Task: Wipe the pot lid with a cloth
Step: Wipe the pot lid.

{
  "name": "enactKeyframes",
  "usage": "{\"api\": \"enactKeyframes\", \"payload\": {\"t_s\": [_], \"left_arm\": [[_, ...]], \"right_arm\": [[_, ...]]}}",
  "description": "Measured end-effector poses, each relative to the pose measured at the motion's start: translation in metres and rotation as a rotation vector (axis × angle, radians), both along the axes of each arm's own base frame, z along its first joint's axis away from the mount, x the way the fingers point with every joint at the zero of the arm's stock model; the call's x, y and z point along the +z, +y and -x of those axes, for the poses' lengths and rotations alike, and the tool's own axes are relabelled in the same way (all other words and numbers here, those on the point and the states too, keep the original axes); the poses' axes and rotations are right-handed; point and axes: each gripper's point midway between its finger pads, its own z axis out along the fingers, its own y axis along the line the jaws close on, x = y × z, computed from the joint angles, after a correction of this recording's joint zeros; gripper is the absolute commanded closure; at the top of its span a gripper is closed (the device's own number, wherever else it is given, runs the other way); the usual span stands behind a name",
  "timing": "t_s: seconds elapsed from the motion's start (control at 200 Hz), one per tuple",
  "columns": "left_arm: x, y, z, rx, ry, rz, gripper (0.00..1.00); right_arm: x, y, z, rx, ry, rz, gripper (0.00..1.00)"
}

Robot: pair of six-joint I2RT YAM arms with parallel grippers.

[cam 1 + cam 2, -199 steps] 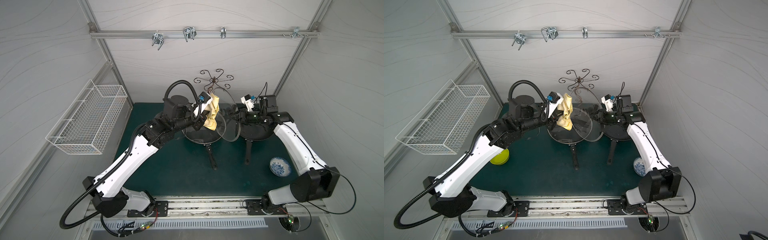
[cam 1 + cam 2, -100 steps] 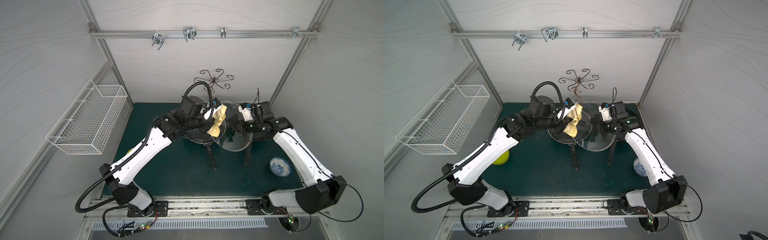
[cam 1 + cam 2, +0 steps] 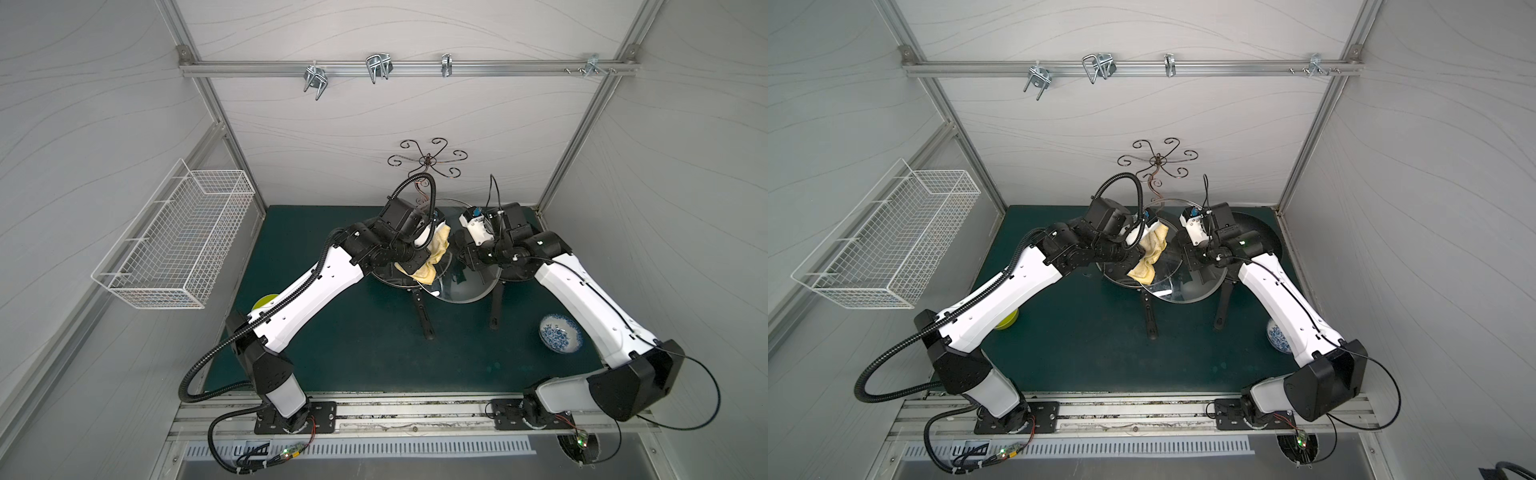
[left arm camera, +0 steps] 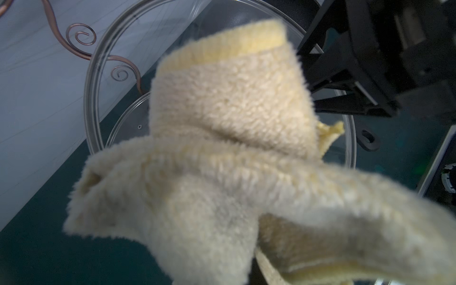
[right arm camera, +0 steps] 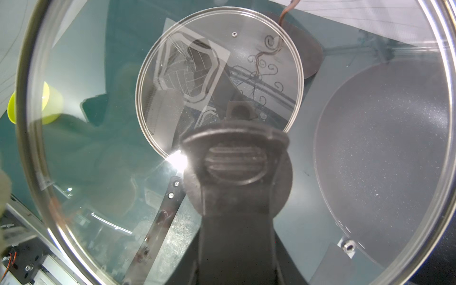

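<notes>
The left tool (image 3: 1149, 236) is clamping shut on the pale yellow, fuzzy square cloth (image 3: 1147, 261), which is hanging bunched from it above the dark green desk (image 3: 1100, 353), toward 12 o'clock. The right tool (image 3: 1187, 257) is pinching closed on the black knob (image 5: 234, 133) of the large round glass pot lid (image 3: 1177, 290) and is holding it tilted in the air just beside the cloth. In both top views the cloth is overlapping the lid's 9 o'clock edge (through the glass in the right wrist view it is showing only as a dim blur, so I cannot tell how firmly it is pressing). Beneath the cloth a black frying pan (image 3: 390, 280) is sitting on the desk with its handle pointing to 6 o'clock, and a smaller glass lid (image 5: 219, 74) is lying on it. A second black frying pan (image 3: 1262, 237) is sitting just beside it at 3 o'clock. A lime-green bowl (image 3: 264, 301) is resting at 9 o'clock and a blue-and-white patterned bowl (image 3: 560, 338) at 4 o'clock.
</notes>
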Motion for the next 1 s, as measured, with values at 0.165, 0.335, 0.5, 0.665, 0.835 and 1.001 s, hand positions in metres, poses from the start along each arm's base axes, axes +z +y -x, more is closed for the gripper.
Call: {"api": "enactKeyframes", "payload": {"t_s": [0.165, 0.335, 0.5, 0.665, 0.835, 1.001], "left_arm": [[-0.016, -0.003, -0.004, 0.043, 0.049, -0.009, 1.00], [-0.030, 0.002, -0.011, 0.104, 0.075, -0.057, 1.00], [-0.034, 0.005, -0.013, 0.120, 0.082, -0.109, 1.00], [-0.039, 0.014, -0.015, 0.145, 0.114, -0.124, 1.00], [-0.032, 0.030, -0.033, 0.217, 0.153, -0.068, 1.00], [-0.026, 0.032, -0.049, 0.226, 0.157, -0.062, 1.00]], "right_arm": [[0.000, 0.002, 0.001, 0.014, -0.002, 0.000, 1.00], [0.000, 0.002, 0.001, 0.035, -0.017, 0.017, 1.00], [-0.003, 0.001, 0.001, 0.071, -0.056, 0.035, 1.00], [-0.012, 0.000, 0.012, 0.138, -0.079, 0.065, 1.00], [-0.023, 0.001, 0.033, 0.231, -0.121, 0.100, 1.00], [-0.028, 0.012, 0.050, 0.364, -0.198, 0.187, 1.00]]}}
